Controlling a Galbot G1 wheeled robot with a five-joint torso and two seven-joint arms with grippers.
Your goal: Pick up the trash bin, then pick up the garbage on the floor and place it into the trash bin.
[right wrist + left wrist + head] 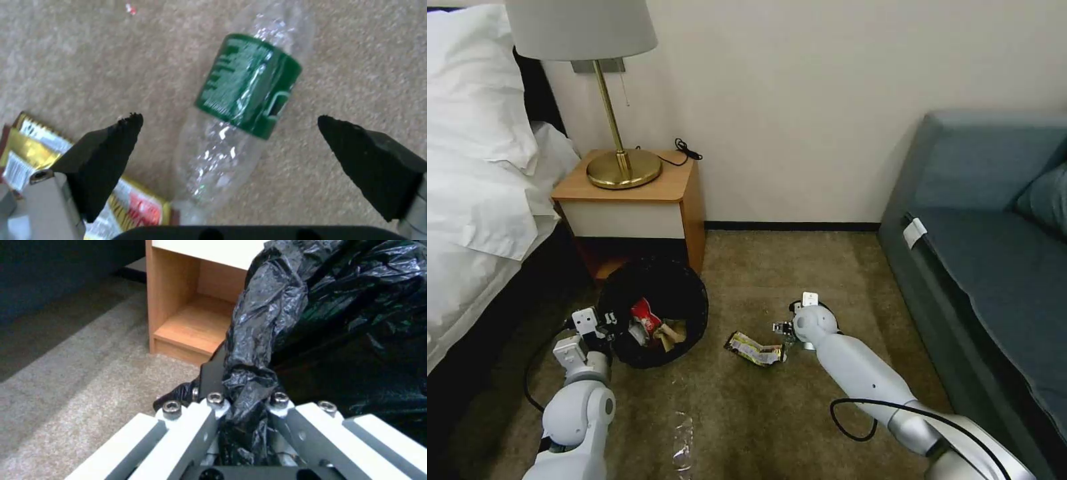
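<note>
Right now we have the left end effector clenched on the black liner at the rim of the bin, which is held up off the floor just in front of the nightstand, near the bed-side edge of the carpet. Red-and-white wrapper and brown paper already lie inside it.

Right end effector is released, jaws spread wide and hovering low over the bottle, one finger on each side, not touching it as far as we can tell. Bottle lies flat mid-floor, green label up. Gold wrapper lies just beside it, toward the bin; in the right wrist view one fingertip sits over its edge.

Risks, as we judge them:
- Bottle looks thin and crushed, so it may squirt out sideways or roll when the jaws close.
- Bottle lies at an angle to the jaws, so the grip could land off-centre, near the label's end.
- Finger nearest the gold wrapper may snag or drag it along.
- Left grip is on liner only, not the hard rim we think; liner could slip or pull loose with the bin held up or tilted.
</note>
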